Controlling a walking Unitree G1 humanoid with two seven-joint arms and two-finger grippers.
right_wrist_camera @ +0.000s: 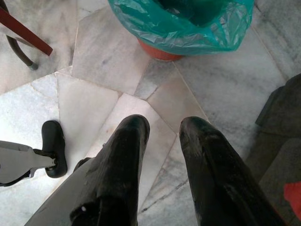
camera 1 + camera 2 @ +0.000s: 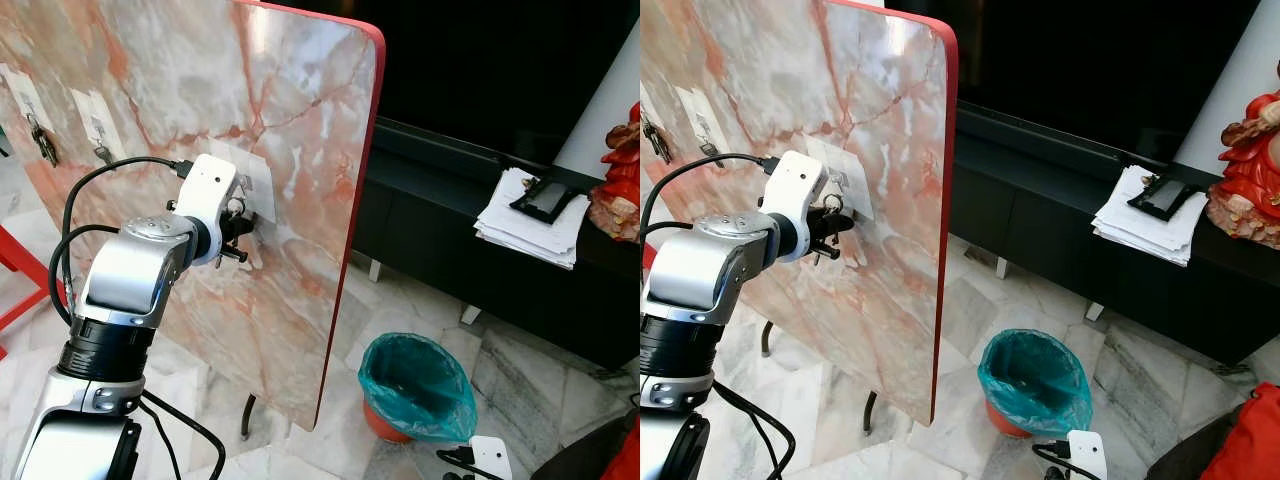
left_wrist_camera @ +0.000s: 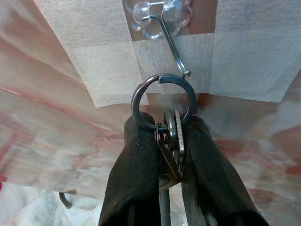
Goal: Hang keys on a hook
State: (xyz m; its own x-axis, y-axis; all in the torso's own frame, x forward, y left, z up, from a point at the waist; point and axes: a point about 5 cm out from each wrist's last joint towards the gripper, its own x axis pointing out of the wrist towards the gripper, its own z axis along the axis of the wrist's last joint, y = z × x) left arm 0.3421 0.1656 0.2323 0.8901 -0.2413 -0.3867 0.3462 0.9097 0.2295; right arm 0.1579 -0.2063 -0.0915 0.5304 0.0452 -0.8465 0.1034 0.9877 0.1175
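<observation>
- A marble-patterned board (image 2: 300, 130) with a red edge is filling the upper left of the left eye view, tilting on dark legs over the pale stone floor (image 2: 420, 300).
- A black cabinet (image 2: 450, 210) is running across the right half, carrying a stack of papers (image 2: 525, 225) and a red figurine (image 2: 618, 185) at the far right edge.
- A bin lined with a teal bag (image 2: 413, 385) is standing at lower centre.
- The left gripper (image 3: 164, 136) is reaching to the board at centre left of the eye views, its jaws clamping together on the keys (image 3: 170, 141), which are sitting upright between the two fingers (image 3: 134, 179).
- The key ring (image 3: 162, 100) is sticking out just beyond the fingertips, its top touching the tip of the wire hook (image 3: 175, 49) on its clear mount at upper centre of the left wrist view.
- The right gripper (image 1: 163, 127) is hanging over the floor, its jaws standing apart and gripping nothing.
- Other keys (image 2: 42, 140) are hanging at the board's upper left.
</observation>
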